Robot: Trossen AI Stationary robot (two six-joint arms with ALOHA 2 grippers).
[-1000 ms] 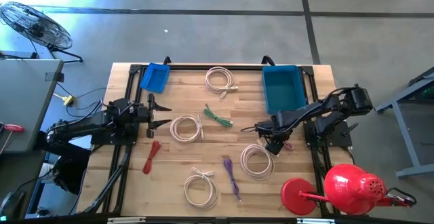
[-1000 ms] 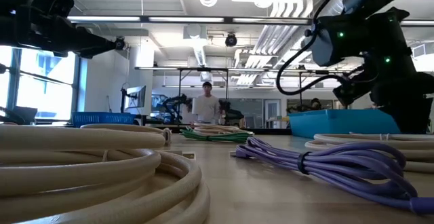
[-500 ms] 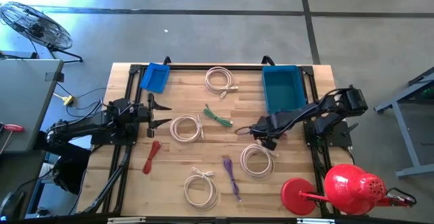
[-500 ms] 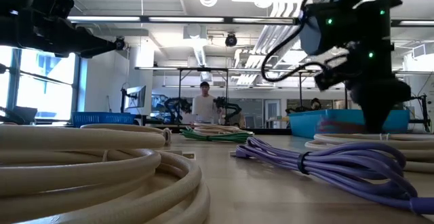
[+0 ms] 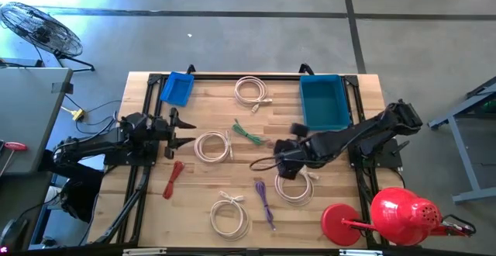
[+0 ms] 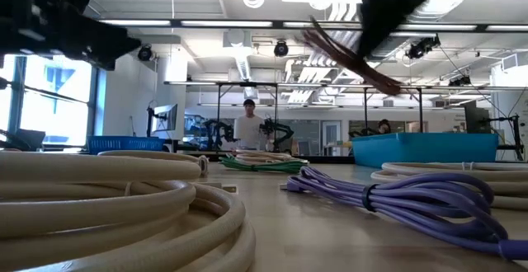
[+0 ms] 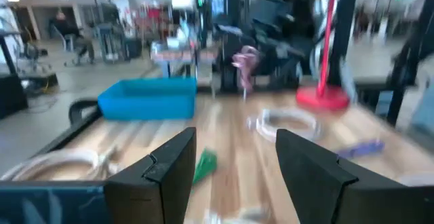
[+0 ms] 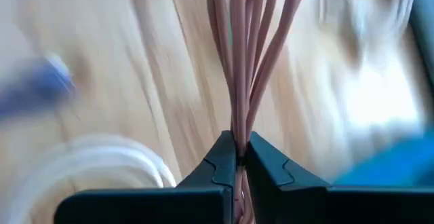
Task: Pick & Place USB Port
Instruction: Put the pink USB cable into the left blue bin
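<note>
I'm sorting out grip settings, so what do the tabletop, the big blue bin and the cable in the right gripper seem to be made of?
Tabletop: pale wood, matte, judging by its visible grain and plank lines.
Big blue bin: likely moulded plastic, with uniform colour and smooth walls.
Pink cable bundle: probably rubbery or plastic-jacketed wire; thin smooth strands stick out fairly straight from the right gripper, which is shut on them.

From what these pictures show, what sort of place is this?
Probably a robotics lab or workshop. Coiled cables and blue bins lie on a wooden workbench; behind it, an open hall with ceiling pipes, more benches and a person.
</note>
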